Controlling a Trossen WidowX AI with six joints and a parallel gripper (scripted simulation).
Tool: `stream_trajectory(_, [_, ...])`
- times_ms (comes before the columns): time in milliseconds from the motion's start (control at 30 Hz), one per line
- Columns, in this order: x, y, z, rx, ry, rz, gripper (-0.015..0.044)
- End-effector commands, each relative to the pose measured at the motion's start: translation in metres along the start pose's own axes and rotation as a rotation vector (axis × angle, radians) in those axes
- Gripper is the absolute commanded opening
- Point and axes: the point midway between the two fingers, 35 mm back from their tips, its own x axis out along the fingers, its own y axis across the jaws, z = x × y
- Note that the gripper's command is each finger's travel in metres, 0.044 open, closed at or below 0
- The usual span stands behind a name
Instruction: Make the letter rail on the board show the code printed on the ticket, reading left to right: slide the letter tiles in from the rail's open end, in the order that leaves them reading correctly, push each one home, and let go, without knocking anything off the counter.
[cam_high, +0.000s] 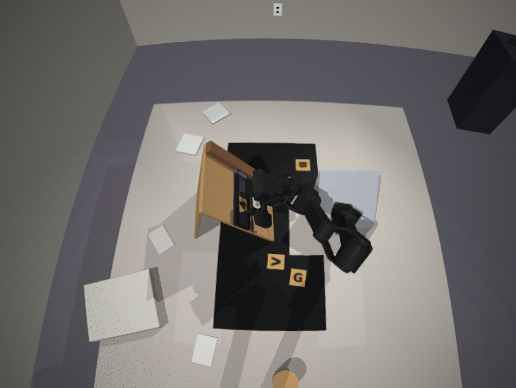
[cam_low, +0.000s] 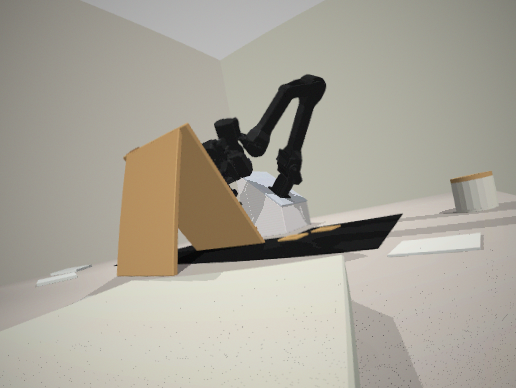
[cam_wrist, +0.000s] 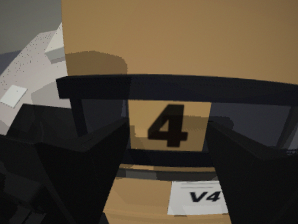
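My gripper (cam_high: 246, 204) (cam_wrist: 167, 125) is shut on the 4 tile (cam_high: 242, 204) (cam_wrist: 195, 137). The tile sits upright between the upper and lower lips of the dark rail (cam_wrist: 250, 89), with rail showing on both sides of it. The rail is on the sloping wooden board (cam_high: 215, 192) (cam_low: 150, 215) (cam_wrist: 175, 40). The ticket (cam_high: 257, 203) (cam_wrist: 190, 205) below the rail reads V4. The V tile (cam_high: 275, 261) and the G tile (cam_high: 298, 277) lie near the board's lower corner. The B tile (cam_high: 302, 164) lies beyond the arm. In the exterior view the board hides the fingertips.
A black mat (cam_high: 250, 312) (cam_low: 370, 235) lies under the tiles. A pale blue block (cam_high: 357, 187) is by the arm's base. A cream box (cam_high: 122, 307) (cam_low: 225, 325), a round wooden-topped pot (cam_high: 285, 379) (cam_low: 474, 194) and several white cards stand or lie around.
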Motion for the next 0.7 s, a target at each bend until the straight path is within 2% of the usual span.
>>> stream_trajectory(0, [0.0003, -0.0019, 0.0005, -0.005, -0.001, 0.003, 0.0000])
stream_trajectory(667, [0.0003, -0.0119, 0.0008, -0.006, -0.001, 0.003, 0.0000])
